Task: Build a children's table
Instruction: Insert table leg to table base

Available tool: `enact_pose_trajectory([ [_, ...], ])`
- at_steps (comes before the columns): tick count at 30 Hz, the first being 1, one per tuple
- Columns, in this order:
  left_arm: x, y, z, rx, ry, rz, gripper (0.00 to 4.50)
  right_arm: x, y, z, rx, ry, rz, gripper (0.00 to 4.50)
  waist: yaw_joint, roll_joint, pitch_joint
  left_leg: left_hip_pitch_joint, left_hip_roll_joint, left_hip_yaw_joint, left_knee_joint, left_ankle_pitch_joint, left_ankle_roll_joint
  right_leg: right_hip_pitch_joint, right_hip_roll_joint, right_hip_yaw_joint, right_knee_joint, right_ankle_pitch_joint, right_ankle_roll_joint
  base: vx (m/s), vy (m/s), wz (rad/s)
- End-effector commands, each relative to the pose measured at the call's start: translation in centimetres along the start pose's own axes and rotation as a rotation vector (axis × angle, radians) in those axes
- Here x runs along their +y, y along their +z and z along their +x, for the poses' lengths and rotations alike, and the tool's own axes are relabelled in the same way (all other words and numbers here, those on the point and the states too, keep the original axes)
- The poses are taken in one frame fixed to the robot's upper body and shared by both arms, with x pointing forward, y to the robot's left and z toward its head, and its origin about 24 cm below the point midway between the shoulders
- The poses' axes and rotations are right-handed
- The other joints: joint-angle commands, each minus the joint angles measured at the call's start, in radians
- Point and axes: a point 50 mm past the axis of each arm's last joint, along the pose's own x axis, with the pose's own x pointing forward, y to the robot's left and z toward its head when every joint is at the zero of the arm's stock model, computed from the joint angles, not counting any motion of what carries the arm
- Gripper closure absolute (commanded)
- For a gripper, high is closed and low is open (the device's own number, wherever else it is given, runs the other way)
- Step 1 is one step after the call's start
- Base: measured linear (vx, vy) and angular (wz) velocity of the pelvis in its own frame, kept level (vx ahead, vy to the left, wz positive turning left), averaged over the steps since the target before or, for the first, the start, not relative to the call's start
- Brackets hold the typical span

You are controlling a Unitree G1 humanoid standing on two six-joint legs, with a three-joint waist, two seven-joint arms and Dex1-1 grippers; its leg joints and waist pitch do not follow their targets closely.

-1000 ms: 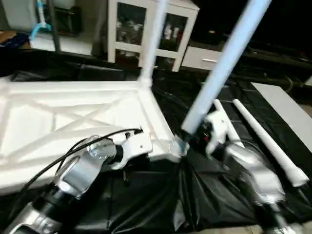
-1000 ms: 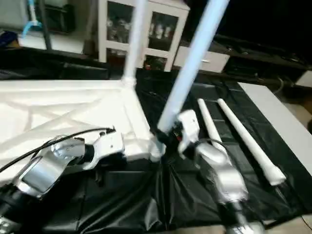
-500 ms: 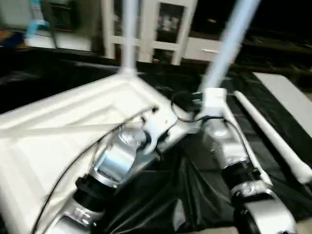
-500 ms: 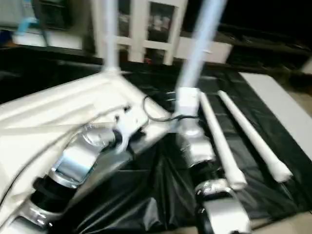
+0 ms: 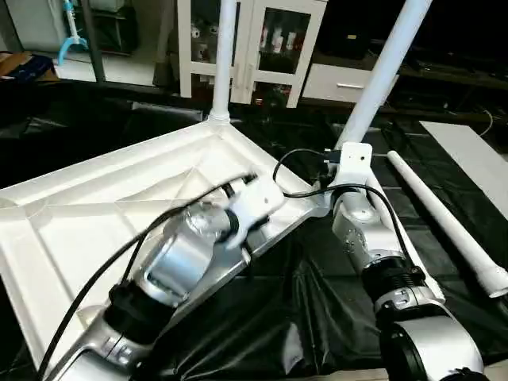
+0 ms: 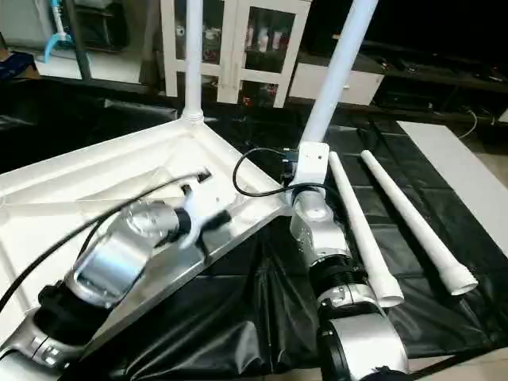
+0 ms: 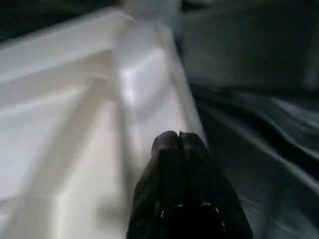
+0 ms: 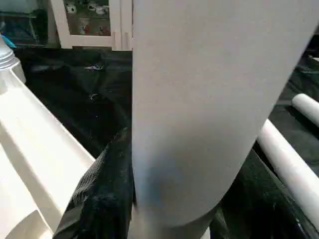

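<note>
the left end effector (image 7: 179, 142), fingers together, pressed the upturned white plastic ribbed square top (image 5: 95, 206) steady while the right end effector (image 8: 164, 199) clamped the long white tapered tubular leg (image 5: 381, 75) standing at its corner, probably to screw it in.

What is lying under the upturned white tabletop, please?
A black sheet spreads out from under the tabletop and carries two loose legs. What lies beneath the top's middle is covered by the top itself.

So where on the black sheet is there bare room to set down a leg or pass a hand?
Bare black sheet lies in front of the tabletop, between the two forearms, and beyond the two loose legs toward the white panel. It is crowded at the near corner, where the right tool grips the leaning leg.
</note>
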Motion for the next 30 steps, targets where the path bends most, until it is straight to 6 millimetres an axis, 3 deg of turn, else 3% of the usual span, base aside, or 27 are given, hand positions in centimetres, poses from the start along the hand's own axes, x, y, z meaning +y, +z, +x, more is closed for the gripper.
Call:
enact_pose_trajectory([
  [1,-0.6,0.4,0.1,-0.018,-0.037,0.002,3.98,-0.7,-5.3,-1.1,0.232,-0.008,-0.009,2.66,-0.006,0.024,-0.036,-0.002,0.018,-0.006,-0.085,-0.336,-0.053,0.015,-0.041,0.032,-0.085,-0.321,-0.109,0.000,0.000,0.00],
  [4,-1.0,0.4,0.3,-0.020,-0.060,-0.020,3.73,-0.8,-5.1,-1.1,0.228,0.021,0.001,2.66,-0.006,0.025,-0.037,-0.004,0.020,-0.003,-0.086,-0.287,-0.057,0.021,-0.038,0.032,-0.075,-0.229,-0.131,0.000,0.000,0.00],
  [7,-1.4,0.8,0.8,-0.042,-0.052,-0.030,3.41,-0.7,-4.6,-1.0,0.204,0.051,-0.007,2.66,-0.006,0.023,-0.036,-0.004,0.020,-0.001,-0.085,-0.281,-0.052,0.024,-0.039,0.034,-0.077,-0.223,-0.134,0.000,0.000,0.00],
  [8,-1.3,0.8,0.9,-0.042,-0.037,-0.020,3.41,-0.6,-4.5,-1.0,0.195,0.063,-0.011,2.66,-0.008,0.017,-0.037,-0.006,0.019,0.000,-0.085,-0.280,-0.049,0.025,-0.039,0.034,-0.077,-0.228,-0.132,0.000,0.000,0.00],
  [14,-0.7,0.6,0.9,-0.029,0.001,0.008,3.09,0.0,-3.8,-0.9,0.162,0.133,-0.036,2.66,-0.015,0.016,-0.037,-0.007,0.019,-0.001,-0.084,-0.291,-0.040,0.023,-0.040,0.034,-0.082,-0.263,-0.128,0.000,0.000,0.00],
  [19,-1.0,0.5,0.8,-0.029,-0.019,0.016,2.63,0.6,-3.0,-1.0,0.122,0.198,-0.049,2.66,-0.025,0.016,-0.039,-0.010,0.020,0.000,-0.082,-0.242,-0.029,0.029,-0.041,0.035,-0.074,-0.197,-0.146,0.000,0.000,0.00],
  [20,-1.1,0.5,0.8,-0.026,-0.025,0.020,2.43,0.7,-2.8,-1.0,0.116,0.206,-0.055,2.10,-0.024,0.017,-0.042,-0.009,0.020,0.001,-0.080,-0.222,-0.027,0.030,-0.042,0.036,-0.071,-0.172,-0.151,0.000,0.000,0.00],
  [21,-1.2,0.4,0.8,-0.025,-0.028,0.026,2.43,0.7,-2.6,-1.0,0.109,0.215,-0.056,1.96,-0.024,0.017,-0.043,-0.010,0.020,0.001,-0.079,-0.208,-0.025,0.031,-0.041,0.035,-0.069,-0.154,-0.155,0.000,0.000,0.00],
  [24,-1.3,0.3,0.9,-0.023,-0.030,0.036,2.43,0.7,-2.4,-1.0,0.103,0.227,-0.056,1.90,-0.023,0.019,-0.046,-0.011,0.020,0.005,-0.074,-0.147,-0.010,0.035,-0.040,0.037,-0.060,-0.070,-0.180,0.000,0.000,0.00],
  [27,-1.3,0.3,1.0,-0.023,-0.026,0.042,2.43,0.6,-2.1,-0.9,0.102,0.236,-0.055,1.53,-0.023,0.014,-0.048,-0.012,0.018,0.008,-0.069,-0.081,0.014,0.042,-0.038,0.037,-0.049,0.024,-0.207,0.000,0.000,0.00],
  [30,-1.2,0.3,1.0,-0.023,-0.024,0.042,2.43,0.6,-2.0,-0.9,0.100,0.242,-0.052,1.26,-0.021,0.018,-0.044,-0.008,0.021,0.011,-0.069,-0.091,0.025,0.039,-0.041,0.038,-0.051,0.004,-0.220,0.000,0.000,0.00],
])
